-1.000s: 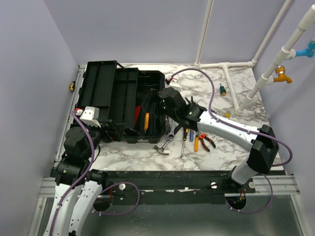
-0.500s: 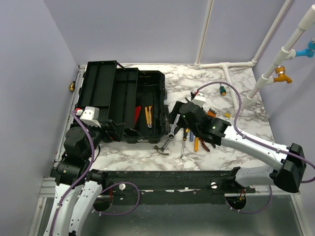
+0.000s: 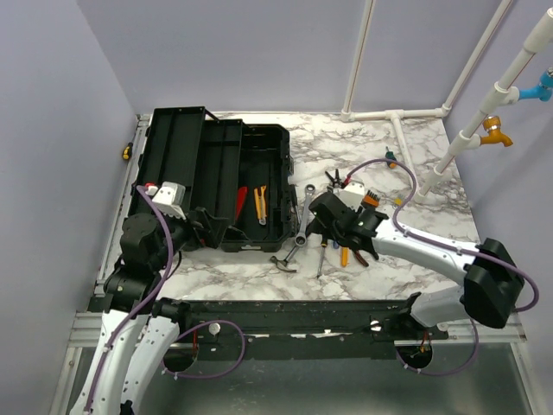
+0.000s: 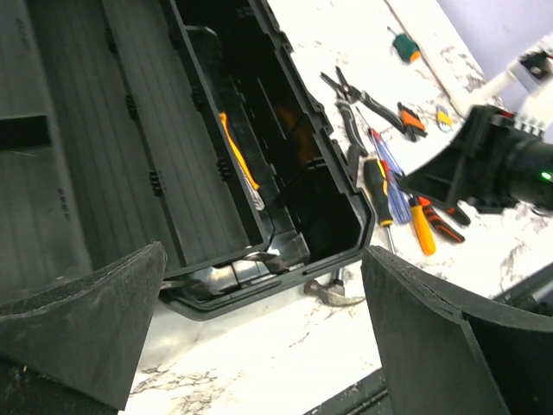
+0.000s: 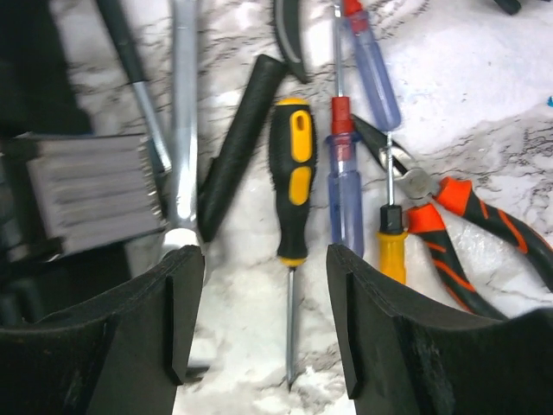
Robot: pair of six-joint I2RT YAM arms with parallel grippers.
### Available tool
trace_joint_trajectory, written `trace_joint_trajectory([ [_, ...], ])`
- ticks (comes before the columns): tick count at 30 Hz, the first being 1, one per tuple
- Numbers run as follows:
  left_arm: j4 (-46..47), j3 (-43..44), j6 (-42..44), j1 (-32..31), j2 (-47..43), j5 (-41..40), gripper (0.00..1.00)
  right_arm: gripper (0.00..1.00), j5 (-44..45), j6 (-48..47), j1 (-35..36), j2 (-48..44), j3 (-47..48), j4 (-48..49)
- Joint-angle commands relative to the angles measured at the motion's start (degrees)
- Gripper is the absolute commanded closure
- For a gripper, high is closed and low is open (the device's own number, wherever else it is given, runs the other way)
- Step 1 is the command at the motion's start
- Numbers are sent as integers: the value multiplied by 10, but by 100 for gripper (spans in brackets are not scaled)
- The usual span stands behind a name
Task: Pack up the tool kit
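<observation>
Marble table (image 3: 346,138) | right gripper (image 5: 263,268) closing over yellow-black screwdriver (image 5: 292,164), wrench (image 5: 183,112) beside | left gripper (image 4: 263,268) released near toolbox (image 4: 321,130)

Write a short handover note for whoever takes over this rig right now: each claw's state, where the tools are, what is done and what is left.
Left claw: open, empty, at the near end of the open toolbox.
Right claw: closing, empty, hovering over the black-and-yellow screwdriver on the table.
Done: a few tools lie in the toolbox, including a yellow-handled one.
Left: wrench, hammer, screwdrivers and orange-handled pliers lie loose right of the toolbox; a small green-handled screwdriver lies apart, farther back. Pack these, then close the lid.
</observation>
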Motion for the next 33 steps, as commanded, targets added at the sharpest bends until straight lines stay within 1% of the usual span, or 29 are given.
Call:
trace_joint_trajectory([
  [1,21,-6,-5,-4,34,73,2,35,-40,-18,-35,51,-3,24],
  [6,28,-9,-6,-5,43,88,1,37,-55,-30,-49,99,4,55],
  [10,31,-11,-7,-10,49,100,2,43,-82,-43,-63,137,10,88],
  [15,29,-8,-22,-32,63,99,3,49,-79,-40,-71,177,14,93],
  [19,16,13,-65,-72,73,78,4,61,-85,-37,-76,183,2,96],
  [21,20,15,-89,-94,76,70,4,73,-92,-38,-77,175,-5,99],
  [24,43,6,-115,-129,81,58,4,98,-110,-48,-77,139,-17,107],
  [28,63,-2,-139,-183,105,37,4,99,-156,-79,-77,42,-46,139],
  [33,117,-7,-167,-256,147,10,5,99,-230,-99,-77,-130,-141,249],
])
